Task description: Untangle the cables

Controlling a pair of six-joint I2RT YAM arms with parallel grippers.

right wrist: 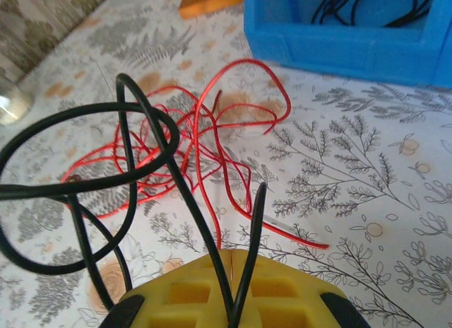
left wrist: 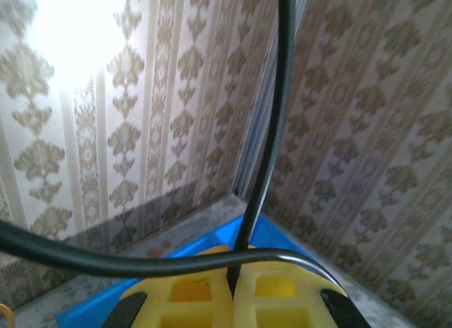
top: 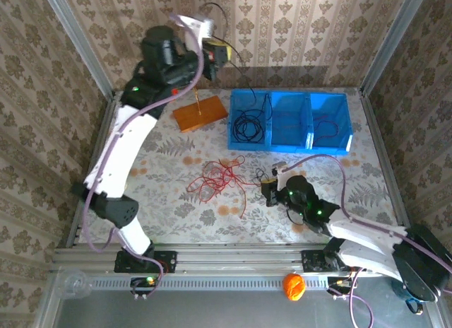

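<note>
Black cable point(left wrist: 284, 45) pinched in L fingers point(left wrist: 205, 314), 2nd black cable point(right wrist: 185, 194) in R fingers point(right wrist: 282, 294).

I see the cable tangle point(top: 215, 179) mid-way on the bench point(top: 162, 201). Three-compartment bin point(top: 282, 145) behind it, coiled cable point(top: 248, 124) in its left compartment. Board point(top: 200, 114) left of bin.

no readable text, labels, brands or numbers anywhere.

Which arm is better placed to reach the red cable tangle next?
Right gripper, probably: it is low over the table beside the red cable tangle, though shut on a black cable; the left gripper is raised high.
</note>
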